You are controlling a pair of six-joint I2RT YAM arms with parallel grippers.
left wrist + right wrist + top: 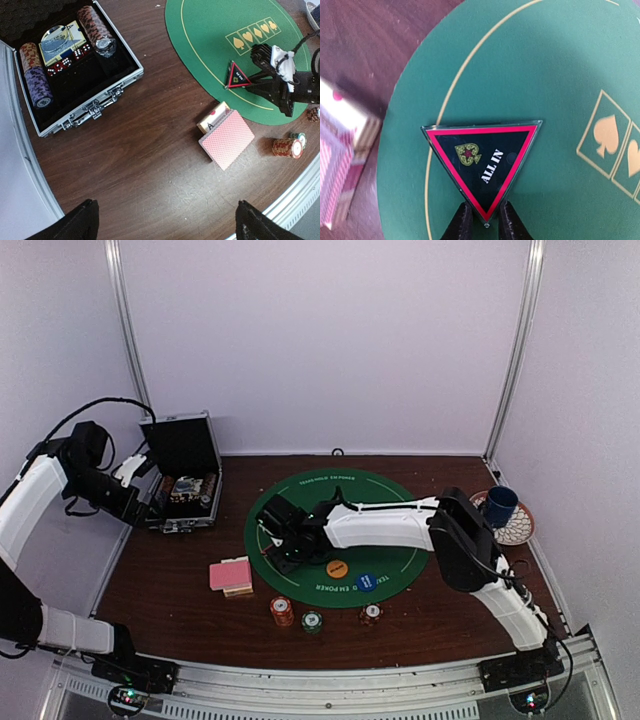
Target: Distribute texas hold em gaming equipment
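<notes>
Your right gripper (pixel 485 222) pinches one corner of the red triangle (pixel 482 160) over the green mat (pixel 545 65); your left gripper (pixel 167 222) hangs spread wide, holding nothing.

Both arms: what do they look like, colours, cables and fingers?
The left arm and right arm have white shells with black joints. Thin black cables loop off the left one and run along the right one. The left gripper and right gripper are black, with dark fingers. No markings show.
</notes>
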